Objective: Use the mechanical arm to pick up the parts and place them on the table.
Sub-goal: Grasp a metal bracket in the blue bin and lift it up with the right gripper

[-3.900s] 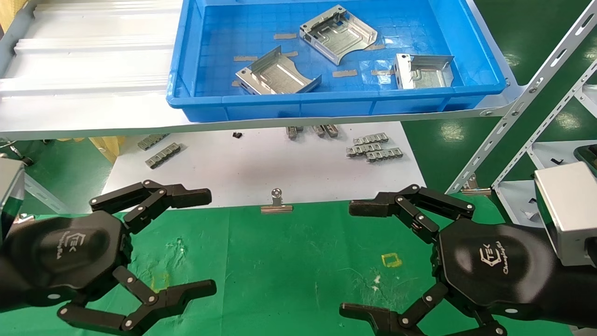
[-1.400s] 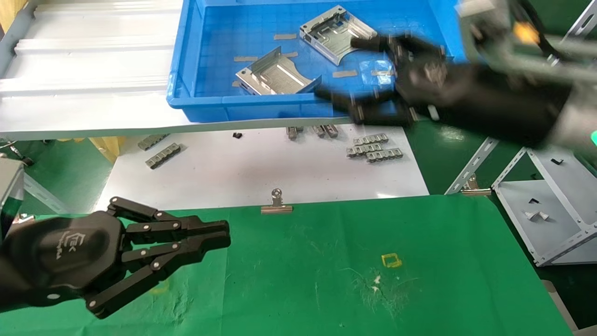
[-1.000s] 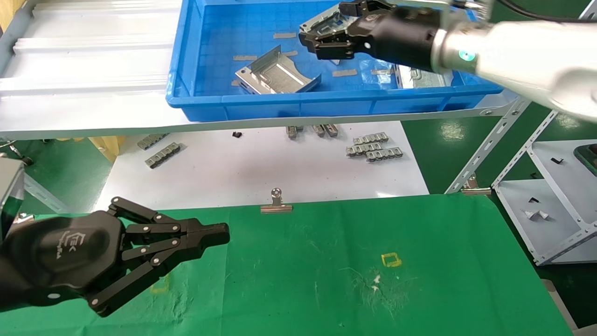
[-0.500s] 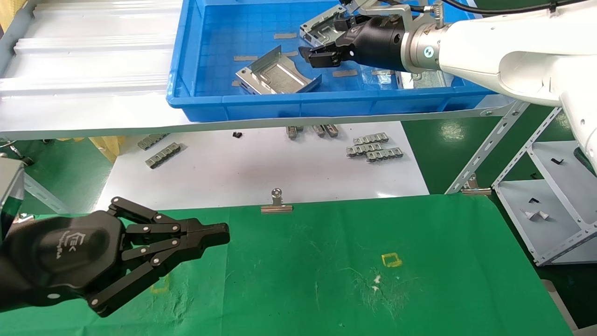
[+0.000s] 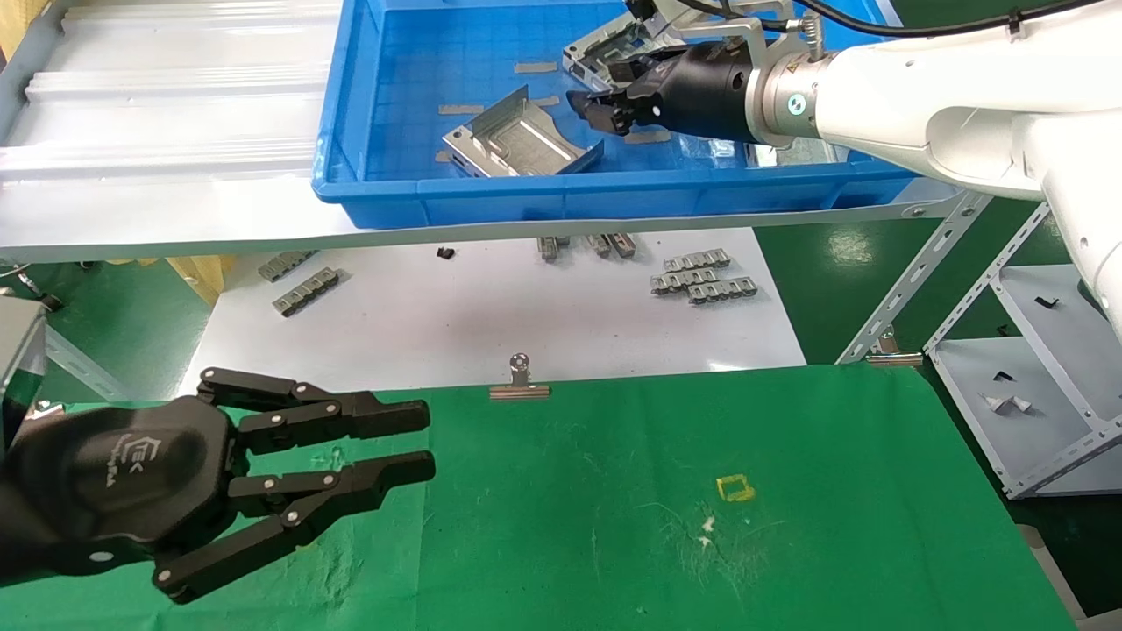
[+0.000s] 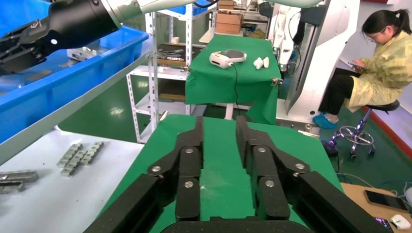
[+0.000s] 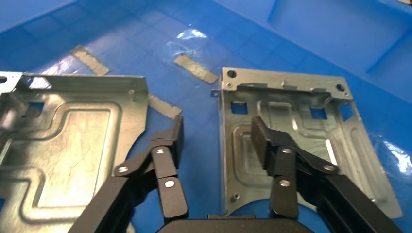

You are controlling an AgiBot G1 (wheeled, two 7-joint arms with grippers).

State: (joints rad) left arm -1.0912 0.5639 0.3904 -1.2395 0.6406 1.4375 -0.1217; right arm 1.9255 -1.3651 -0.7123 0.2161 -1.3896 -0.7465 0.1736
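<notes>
Three shiny silver parts lie in the blue bin [image 5: 614, 197]: one at the near left [image 5: 517, 145], one at the back [image 5: 605, 48], and one at the right [image 5: 793, 153], mostly hidden behind my white right arm. My right gripper [image 5: 605, 105] is open and low over the bin floor between the first two. In the right wrist view the right gripper [image 7: 218, 136] straddles the side flange of one part [image 7: 301, 121], with one finger over that part and the other over the blue floor; a second part [image 7: 63, 150] lies beside it. My left gripper [image 5: 425, 443] is open a little and empty over the green table [image 5: 614, 526].
The bin stands on a silvery ribbed shelf [image 5: 158, 114]. Below it a white sheet [image 5: 491, 307] holds grey clip strips [image 5: 701, 276]. A binder clip [image 5: 520, 386] sits at the cloth's far edge and a yellow square outline [image 5: 734, 487] on the cloth. A metal rack [image 5: 1026, 368] stands at the right.
My right arm has swung over from the table into the bin and settled lower over the parts, still open. My left gripper closed earlier and has now opened a small gap.
</notes>
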